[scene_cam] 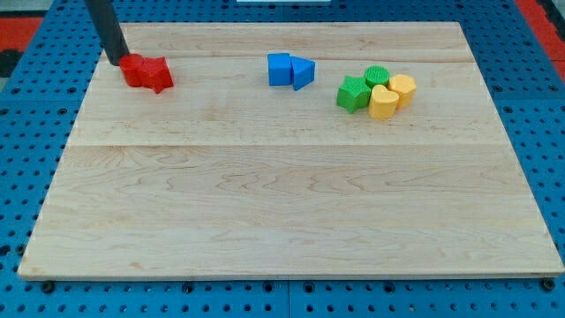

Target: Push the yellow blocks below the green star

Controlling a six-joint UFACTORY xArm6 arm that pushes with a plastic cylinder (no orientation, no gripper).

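yellow blocks [391, 95] beside green star [353, 94]

Pale wooden board [291, 212], planked grain running left-right, lies on blue perforated base [538, 115] showing at all sides. Red strips at view's top corners [543, 18]. Light even, shadows soft.

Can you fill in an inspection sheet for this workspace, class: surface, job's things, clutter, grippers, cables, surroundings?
Surface: wooden board, flat, pale.
Job's things: yellow blocks touching each other, at the view's right of the green star, not below it.
Clutter: green round block; blue blocks; red blocks.
Grippers: right one in view; my tip touches the red blocks' left edge.
Cables: nothing seen.
Surroundings: blue pegboard.
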